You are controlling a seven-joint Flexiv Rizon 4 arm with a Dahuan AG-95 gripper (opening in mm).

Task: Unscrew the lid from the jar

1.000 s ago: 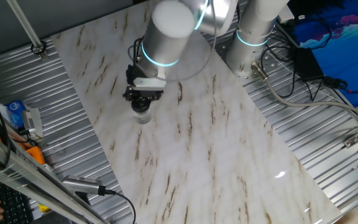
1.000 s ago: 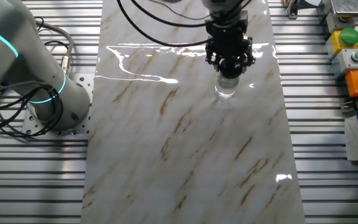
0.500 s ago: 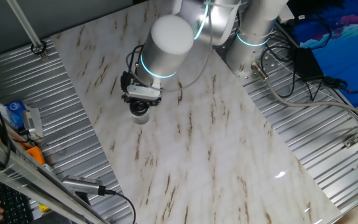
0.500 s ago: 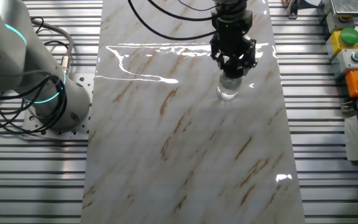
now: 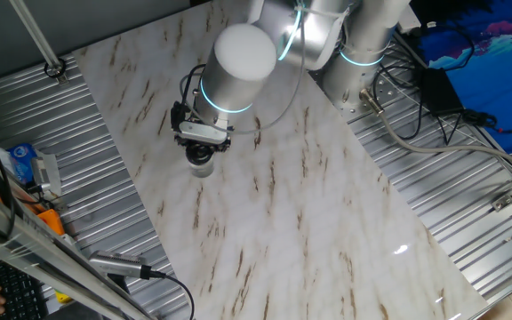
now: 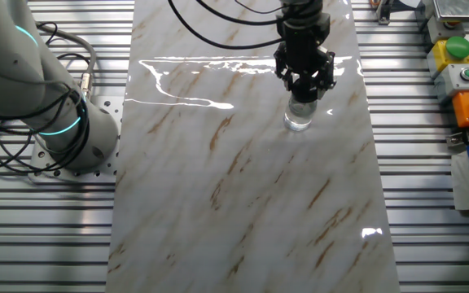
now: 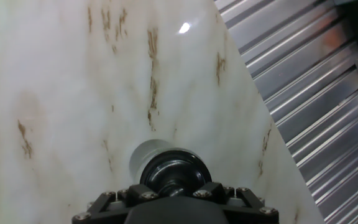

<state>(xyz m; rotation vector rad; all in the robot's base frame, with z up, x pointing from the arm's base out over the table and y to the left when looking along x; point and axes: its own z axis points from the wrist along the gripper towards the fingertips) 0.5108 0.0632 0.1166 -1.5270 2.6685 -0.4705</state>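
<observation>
From where I stand, the arm (image 5: 238, 58) reaches down over the marble-patterned table (image 5: 309, 222) and its gripper (image 5: 202, 153) sits right on top of the jar (image 5: 203, 166). The jar stands upright on the table top, toward the far side of the slab in one fixed view and close to the right-hand edge in the other fixed view, where the gripper (image 6: 303, 88) hangs straight above the jar (image 6: 298, 119). Only the clear glass lower part of the jar shows below the black fingers there; its base rests on the marble.

Through the hand view, the lid (image 7: 175, 172) appears as a black round cap directly under the gripper (image 7: 175, 190), with the pale glass wall of the jar (image 7: 143, 155) peeking out behind it. The black finger block with its small screws covers the near edge of the lid. The fingers look drawn in around the lid, touching it, though the exact contact line is hidden by the gripper body, so I cannot tell how firmly they bear on it. The lid seems to sit on the jar's mouth, not lifted clear.

Ribbed metal panels (image 6: 430, 212) flank the table on both sides. A box with a green button (image 6: 456, 49) sits at the right edge in the other fixed view.
</observation>
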